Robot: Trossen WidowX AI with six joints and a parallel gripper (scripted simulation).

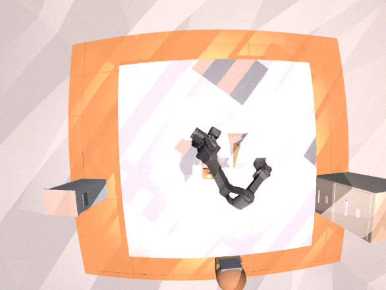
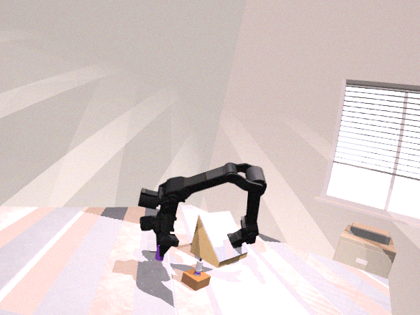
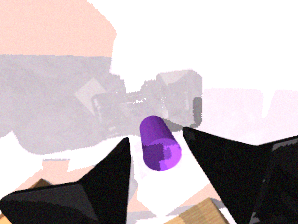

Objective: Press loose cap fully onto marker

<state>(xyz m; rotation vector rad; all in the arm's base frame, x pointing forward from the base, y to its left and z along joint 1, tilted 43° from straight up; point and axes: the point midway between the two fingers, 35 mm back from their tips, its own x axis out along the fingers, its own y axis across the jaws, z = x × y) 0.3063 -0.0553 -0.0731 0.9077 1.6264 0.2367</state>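
Note:
The purple cap (image 2: 158,255) (image 3: 161,145) stands upright on the table, partly behind a finger in the exterior view and hidden under the arm in the top view. My gripper (image 2: 161,251) (image 3: 156,136) points down over it and is open. In the wrist view the cap shows between the two fingertips, with a gap on each side. The marker (image 1: 209,175) (image 2: 199,266) stands upright and uncapped, light grey with a purple band and dark tip, in the orange-brown holder block (image 1: 204,171) (image 2: 196,281). The block is a short way from the gripper.
A wooden wedge (image 1: 236,152) (image 2: 202,247) (image 3: 200,214) with a white sloping face stands beside the holder block, between it and the arm's base (image 1: 261,163) (image 2: 249,234). The forearm (image 1: 218,171) passes over the table right beside the block in the top view. Cabinets (image 1: 350,201) stand beyond the table's right edge.

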